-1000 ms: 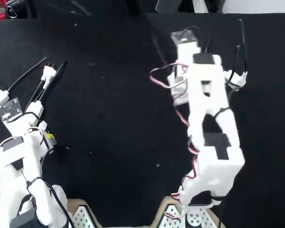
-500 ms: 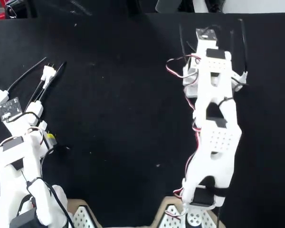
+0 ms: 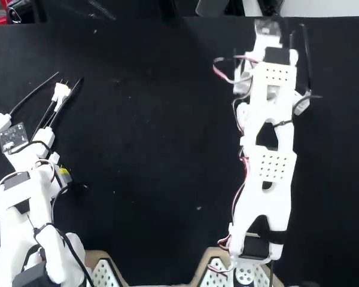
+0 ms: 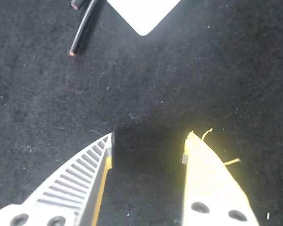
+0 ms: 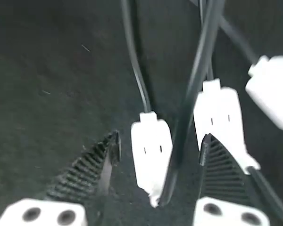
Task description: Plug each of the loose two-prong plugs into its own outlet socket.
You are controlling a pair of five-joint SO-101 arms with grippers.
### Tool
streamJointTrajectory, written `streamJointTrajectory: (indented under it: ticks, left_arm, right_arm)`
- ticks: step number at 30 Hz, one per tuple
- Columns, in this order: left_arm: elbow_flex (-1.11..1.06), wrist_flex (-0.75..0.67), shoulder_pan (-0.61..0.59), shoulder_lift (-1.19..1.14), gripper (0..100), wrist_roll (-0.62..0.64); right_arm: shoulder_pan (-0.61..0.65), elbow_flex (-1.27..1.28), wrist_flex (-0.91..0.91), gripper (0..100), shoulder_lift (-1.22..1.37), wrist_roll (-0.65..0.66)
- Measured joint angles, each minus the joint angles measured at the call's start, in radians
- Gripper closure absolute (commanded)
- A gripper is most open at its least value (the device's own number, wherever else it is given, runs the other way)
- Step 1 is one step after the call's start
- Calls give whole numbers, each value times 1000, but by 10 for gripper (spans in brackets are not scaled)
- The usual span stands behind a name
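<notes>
r gripper point(image 5: 159, 138): at far side of mat point(image 3: 143, 149), r arm point(image 3: 266, 167) stretched out full. jaws spread wide, straddling a white socket point(image 5: 151, 150) plus a black cord point(image 5: 198, 70) running beside it; pinching neither. both slots of socket empty. 2nd socket point(image 5: 220, 113) just beside, partly behind one jaw tip, slots empty too. further white piece point(image 5: 273, 94) nearby; plug or socket, cannot tell.

l gripper point(image 4: 149, 137): low over bare mat, jaws spread, holding nothing. corner of a white block point(image 4: 141, 12) and cut cord ends point(image 4: 78, 40) just ahead.

plug point(image 3: 61, 91): loose on mat at left side, prongs bare, pointing toward far edge. near l arm point(image 3: 24, 191), well apart from the sockets under r gripper.

progress est.: nothing mated as far as visible. no plug in either gripper, sockets in view open. judged at approach stage, r side lined up on a socket, not yet closed. left to do: grab socket, pick plug, line prongs w/ slots, push home; repeat per plug. total no. of plugs not certain.
</notes>
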State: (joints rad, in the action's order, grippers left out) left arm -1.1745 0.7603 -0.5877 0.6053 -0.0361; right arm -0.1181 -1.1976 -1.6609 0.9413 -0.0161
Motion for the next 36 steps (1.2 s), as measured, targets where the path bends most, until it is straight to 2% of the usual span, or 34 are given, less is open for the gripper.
streamJointTrajectory:
  ticks: [7, 13, 16, 20, 27, 31, 36]
  left_arm:
    - [0, 0, 0, 0, 758, 0]
    - [0, 0, 0, 0, 758, 0]
    - [0, 0, 0, 0, 758, 0]
    - [0, 0, 0, 0, 758, 0]
    - [0, 0, 0, 0, 758, 0]
    - [0, 0, 0, 0, 756, 0]
    - [0, 3, 37, 0, 758, -14]
  right_arm:
    - [74, -367, -74, 747, -3, 0]
    - [132, -388, -75, 748, -11, 0]
    - [169, -308, -75, 748, -107, 0]
    - [241, -34, -75, 748, -387, -18]
    - [471, 689, -41, 748, -1010, -23]
    - [548, 1157, 198, 748, -1247, 0]
    - [652, 1740, 614, 748, -1350, 11]
